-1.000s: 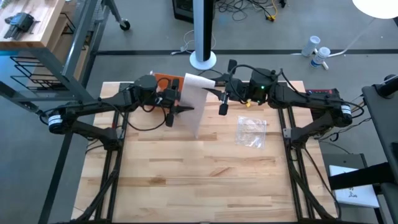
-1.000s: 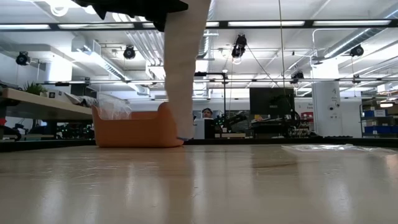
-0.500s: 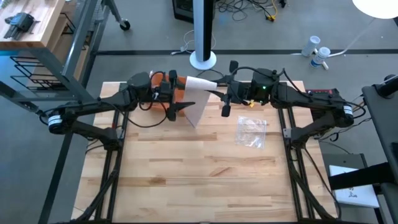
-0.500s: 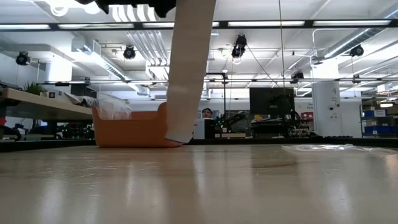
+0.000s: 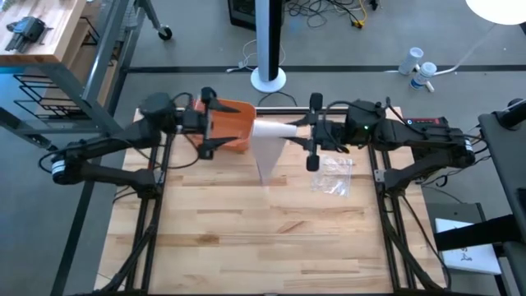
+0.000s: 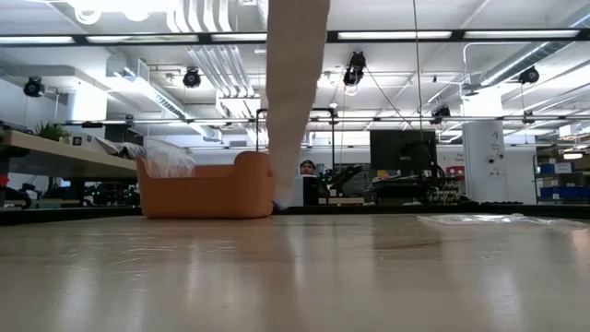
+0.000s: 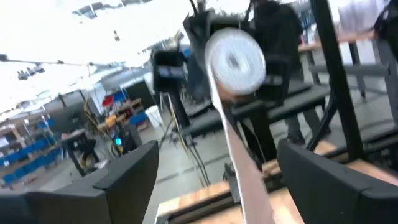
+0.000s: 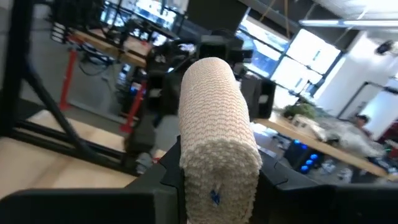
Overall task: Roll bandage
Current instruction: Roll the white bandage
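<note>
Bench (image 5: pixel 246 238) of pale wood fills the high view, with the two dark arms meeting over its far edge. At the left, the left arm reaches in from the side, and the left gripper (image 5: pixel 207 123) sits over the orange bin (image 5: pixel 231 125) at the back of the bench; its jaws stand wide apart, as the left wrist view confirms, where both dark fingers (image 7: pixel 127 180) frame the bandage's white strip. Beside the bin, toward the middle, the bandage (image 5: pixel 269 141) is held up off the bench: its rolled end points toward the left arm, and a loose white strip hangs down from it, narrowing toward the wood. In the low view that strip (image 6: pixel 293 101) drops from above the picture's top and ends just right of the orange bin (image 6: pixel 207 189), whether touching the bench or just clear of it I cannot tell. Further right, the right gripper (image 5: pixel 311 136) has its jaws clamped on the roll; the right wrist view shows the woven roll (image 8: pixel 217 140) seated between that arm's fingers. Right of that, a clear plastic wrapper (image 5: pixel 332 173) lies flat on the bench, near the right gripper but apart from the bandage.
</note>
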You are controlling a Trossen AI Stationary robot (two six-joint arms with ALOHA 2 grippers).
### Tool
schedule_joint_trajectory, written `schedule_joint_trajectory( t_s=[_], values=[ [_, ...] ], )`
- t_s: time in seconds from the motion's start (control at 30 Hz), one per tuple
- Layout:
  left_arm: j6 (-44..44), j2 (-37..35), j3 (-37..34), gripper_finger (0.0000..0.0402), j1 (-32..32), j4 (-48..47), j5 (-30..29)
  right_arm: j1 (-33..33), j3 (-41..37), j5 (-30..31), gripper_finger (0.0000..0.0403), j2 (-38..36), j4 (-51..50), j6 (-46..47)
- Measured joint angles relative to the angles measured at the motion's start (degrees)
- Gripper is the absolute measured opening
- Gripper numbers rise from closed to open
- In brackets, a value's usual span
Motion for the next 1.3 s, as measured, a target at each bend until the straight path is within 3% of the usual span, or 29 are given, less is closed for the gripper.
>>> schedule_joint_trajectory(
  t_s=[0.33,0.67,1.0,1.17,1.3],
  values=[
    [-5.56,-7.74,-0.02,0.0328,0.0,0.04,-0.58,7.71,-0.02,-0.04,0.0089,-0.93,-2.08,2.7],
    [-8.04,-10.64,-0.11,0.0307,0.02,-2.24,-3.01,14.44,-0.09,-0.01,0.0089,-1.62,-2.96,13.73],
    [-9.7,-11.42,-0.13,0.0284,0.0,-4.63,-3.5,24.28,-0.07,0.44,0.0089,0.06,5.91,23.57],
    [-12.12,-11.3,-0.13,0.0276,0.02,-5.66,-3.55,25.96,-0.11,1.1,0.0089,0.06,7.9,26.07],
    [-14.82,-11.4,-0.13,0.0272,0.02,-6.01,-3.61,25.17,-1.49,5.93,0.0089,0.06,6.61,25.19]
  ],
)
